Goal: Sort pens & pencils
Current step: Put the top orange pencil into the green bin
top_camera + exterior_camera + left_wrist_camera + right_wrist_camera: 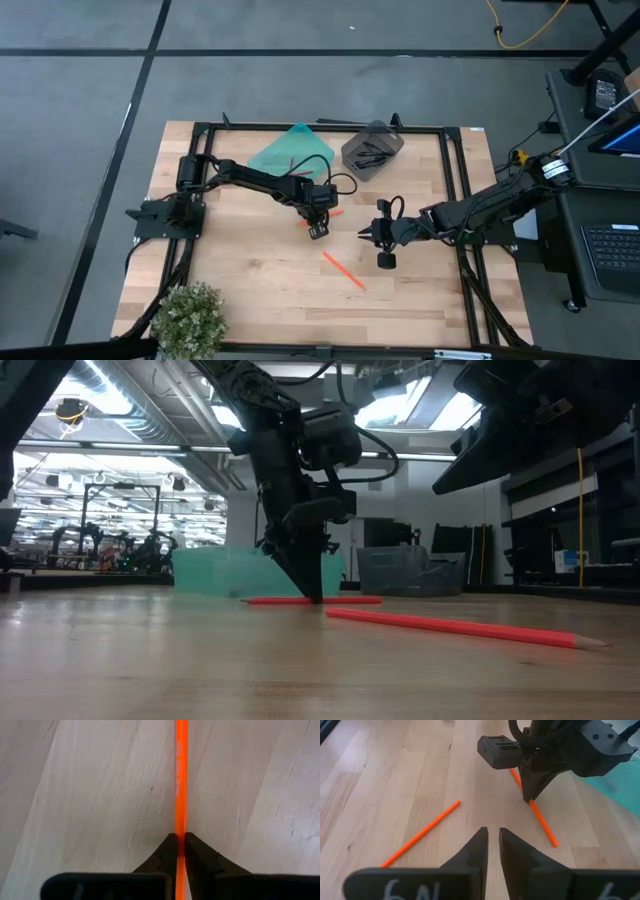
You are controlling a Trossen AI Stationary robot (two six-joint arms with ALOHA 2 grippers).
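Observation:
My left gripper (pixel 318 226) points down at the middle of the table and is shut on an orange pencil (pixel 350 600) that lies flat on the wood. A second orange pencil (pixel 343 270) lies loose nearer the near edge, also seen in the low view (pixel 460 627) and the right wrist view (pixel 422 834). My right gripper (pixel 376 236) hovers just right of these, empty, its fingers (pixel 481 840) almost together. Black pens seem to lie in the dark grey bin (pixel 372 150). Beside it sits a teal tray (pixel 292 152). My left gripper pinches the orange pencil near its middle (pixel 180 827) between its two fingertips, one on each side of the shaft. The fingers come from above, pointing down (pixel 312 585). The pencil lies flat on the table, both ends resting on the wood (pixel 543 825).
The teal tray and the grey bin stand side by side at the far edge. A potted plant (pixel 190 318) sits at the near left corner. A black frame (pixel 455 180) rims the tabletop. Bare wood (pixel 250 270) lies left of the loose pencil.

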